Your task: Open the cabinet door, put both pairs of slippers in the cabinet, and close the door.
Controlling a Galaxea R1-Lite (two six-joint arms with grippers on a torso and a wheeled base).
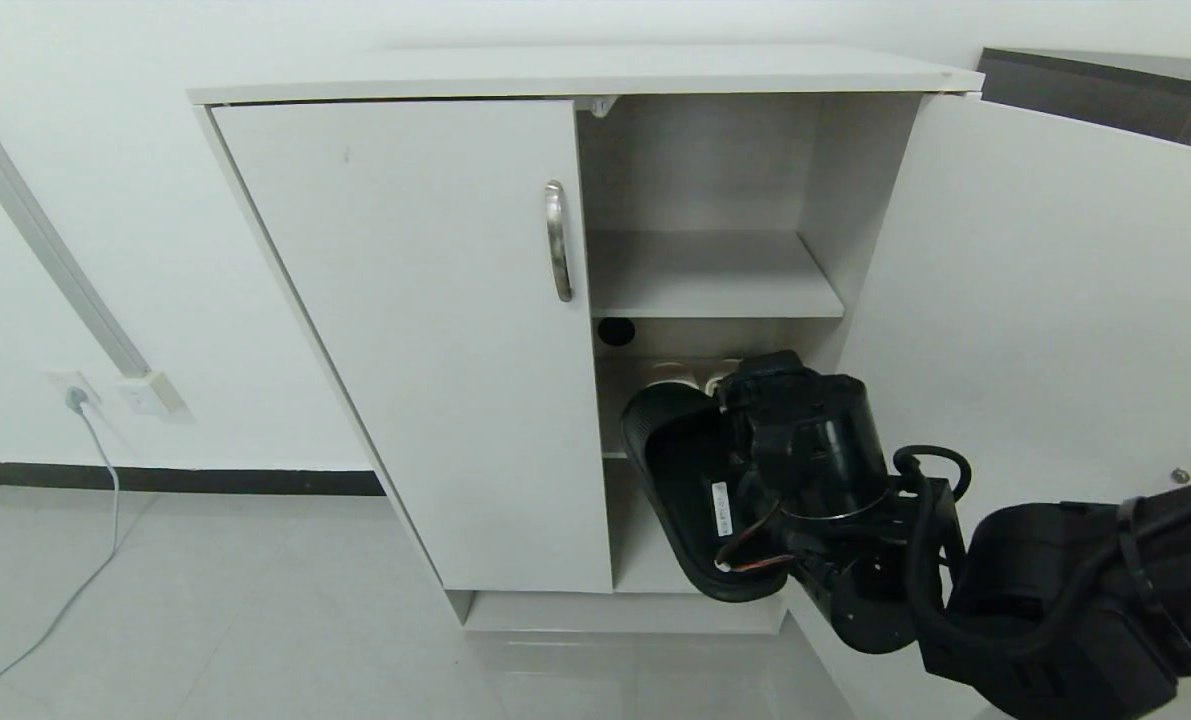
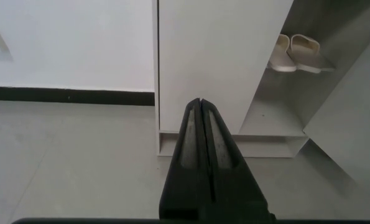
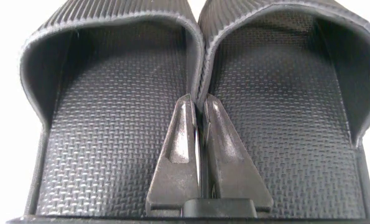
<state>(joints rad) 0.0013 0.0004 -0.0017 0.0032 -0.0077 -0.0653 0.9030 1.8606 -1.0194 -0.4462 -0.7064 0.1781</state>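
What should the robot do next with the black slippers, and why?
Probably ease the right gripper forward into the cabinet: it is shut on the black slippers, which hang at the open side, not yet resting on a shelf.

Your white two-door cabinet (image 1: 575, 75) stands with its right door (image 1: 1045, 300) swung open and its left door (image 1: 405, 330) shut. A cream pair of slippers (image 2: 295, 53) sits side by side on the lower shelf. The black ribbed pair of slippers (image 1: 685, 480) hangs tilted at the opening, nearer.
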